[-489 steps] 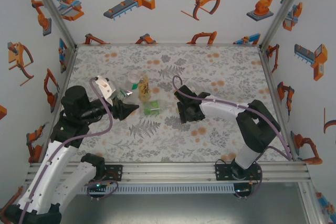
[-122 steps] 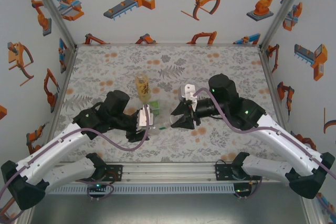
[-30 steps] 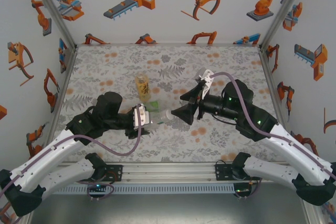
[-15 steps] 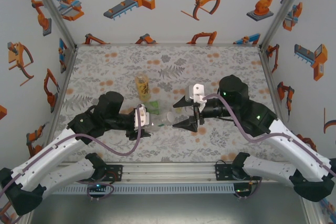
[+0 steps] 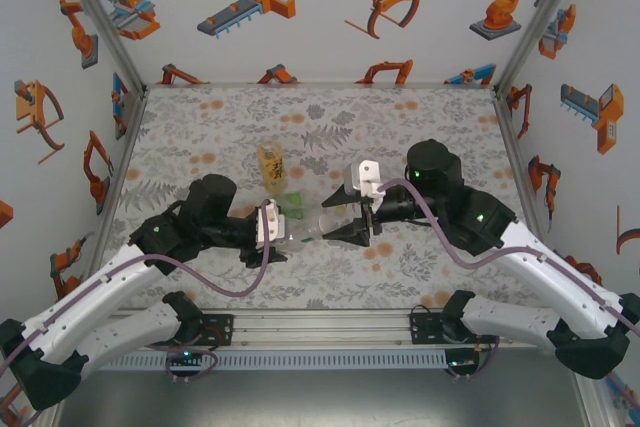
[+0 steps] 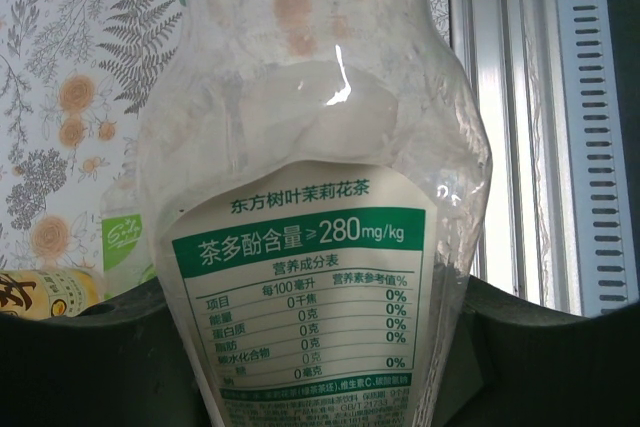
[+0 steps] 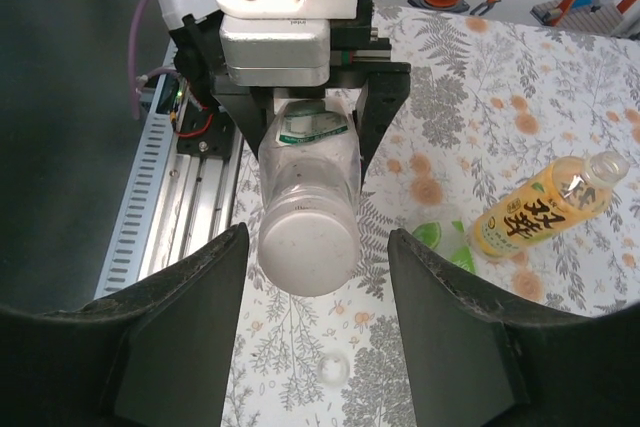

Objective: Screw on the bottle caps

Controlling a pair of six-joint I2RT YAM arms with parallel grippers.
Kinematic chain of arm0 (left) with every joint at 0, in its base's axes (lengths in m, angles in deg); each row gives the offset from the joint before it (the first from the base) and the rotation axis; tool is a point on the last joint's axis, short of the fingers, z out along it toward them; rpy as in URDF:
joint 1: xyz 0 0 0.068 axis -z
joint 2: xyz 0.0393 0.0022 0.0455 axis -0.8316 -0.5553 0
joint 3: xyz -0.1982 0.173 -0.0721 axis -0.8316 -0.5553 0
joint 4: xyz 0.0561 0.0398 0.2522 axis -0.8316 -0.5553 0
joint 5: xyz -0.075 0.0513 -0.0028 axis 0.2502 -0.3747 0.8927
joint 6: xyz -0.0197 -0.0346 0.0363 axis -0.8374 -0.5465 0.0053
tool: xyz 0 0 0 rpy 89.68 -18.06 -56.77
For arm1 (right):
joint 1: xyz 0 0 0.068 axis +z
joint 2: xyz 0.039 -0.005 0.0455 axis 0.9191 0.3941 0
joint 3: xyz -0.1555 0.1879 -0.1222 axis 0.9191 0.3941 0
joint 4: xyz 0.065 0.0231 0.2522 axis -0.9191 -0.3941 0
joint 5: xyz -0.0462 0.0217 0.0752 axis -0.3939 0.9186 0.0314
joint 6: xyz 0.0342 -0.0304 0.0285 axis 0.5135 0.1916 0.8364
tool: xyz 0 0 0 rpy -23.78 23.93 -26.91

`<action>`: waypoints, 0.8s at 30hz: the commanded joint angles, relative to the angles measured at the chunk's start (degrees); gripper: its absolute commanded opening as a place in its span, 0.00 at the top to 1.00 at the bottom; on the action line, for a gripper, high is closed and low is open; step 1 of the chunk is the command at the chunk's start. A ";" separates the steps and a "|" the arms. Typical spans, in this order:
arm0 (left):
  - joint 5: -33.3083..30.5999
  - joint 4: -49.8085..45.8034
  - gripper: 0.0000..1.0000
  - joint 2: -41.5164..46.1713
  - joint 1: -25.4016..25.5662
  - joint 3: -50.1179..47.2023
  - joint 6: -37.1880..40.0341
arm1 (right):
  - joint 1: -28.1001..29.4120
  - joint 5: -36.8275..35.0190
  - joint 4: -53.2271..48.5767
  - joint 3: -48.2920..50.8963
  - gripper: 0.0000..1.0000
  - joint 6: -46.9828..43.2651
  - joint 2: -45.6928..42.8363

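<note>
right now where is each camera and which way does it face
Top external: above, behind the arms, looking down at the table; both arms show.
Left wrist: on the left arm, looking along its gripped slim bottle; own fingers show.
Right wrist: faces the left gripper and that bottle's end; own fingers show.
Shared: all three show the amber bottle.

A grey fern-and-orange-blossom print is covering the tabletop (image 5: 420, 122) from edge to edge. White walls are closing it in on three sides: the back wall (image 5: 320, 47), the left wall (image 5: 45, 57) and the right wall (image 5: 600, 197) are all carrying orange and blue cartoon robot arms. Aluminium posts (image 5: 100, 12) are rising at the far corners. An aluminium rail (image 5: 320, 324) is running along the near edge, with a slotted white cable duct (image 5: 330, 359) lying just beside it and a dull grey surface (image 5: 330, 402) showing below. Even, soft light is falling over everything.
</note>
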 commanded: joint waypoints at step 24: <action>0.04 0.70 1.00 1.47 0.26 1.23 0.49 | 0.26 -3.44 6.22 3.91 0.70 9.50 -0.75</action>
